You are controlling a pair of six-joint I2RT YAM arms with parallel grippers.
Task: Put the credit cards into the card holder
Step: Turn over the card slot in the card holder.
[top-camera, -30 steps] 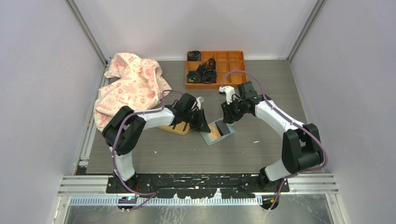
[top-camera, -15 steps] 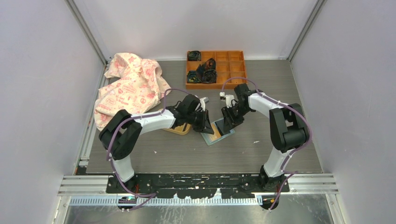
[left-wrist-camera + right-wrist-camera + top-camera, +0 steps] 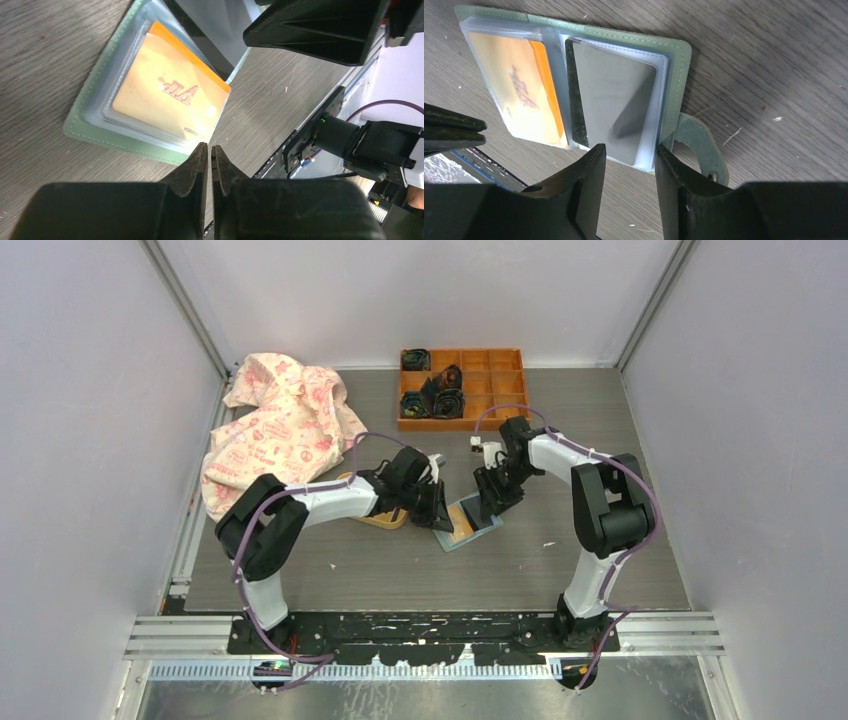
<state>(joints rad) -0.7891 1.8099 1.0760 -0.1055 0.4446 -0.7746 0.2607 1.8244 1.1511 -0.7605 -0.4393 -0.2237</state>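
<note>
The mint-green card holder (image 3: 465, 531) lies open on the table between my grippers. In the right wrist view the card holder (image 3: 676, 60) has an orange card (image 3: 524, 95) in its left clear sleeve and a whitish-grey card (image 3: 616, 107) in its right sleeve. Its snap strap (image 3: 701, 145) sticks out to the side. My right gripper (image 3: 629, 150) is open, with its jaws either side of the grey card's sleeve edge. My left gripper (image 3: 210, 148) is shut and empty, tips just off the holder's edge (image 3: 100, 134) beside the orange card (image 3: 170, 95).
A yellow-orange oval dish (image 3: 378, 517) sits partly under my left arm. An orange compartment tray (image 3: 492, 390) with dark rolled items stands at the back. A pink patterned cloth (image 3: 280, 425) lies at the back left. In the top view my grippers (image 3: 440, 516) (image 3: 488, 506) almost meet over the holder.
My right arm has swung in and down to the holder's right half, wrist folded back. My left gripper has shifted slightly toward the holder's front edge. The holder has stayed put.
</note>
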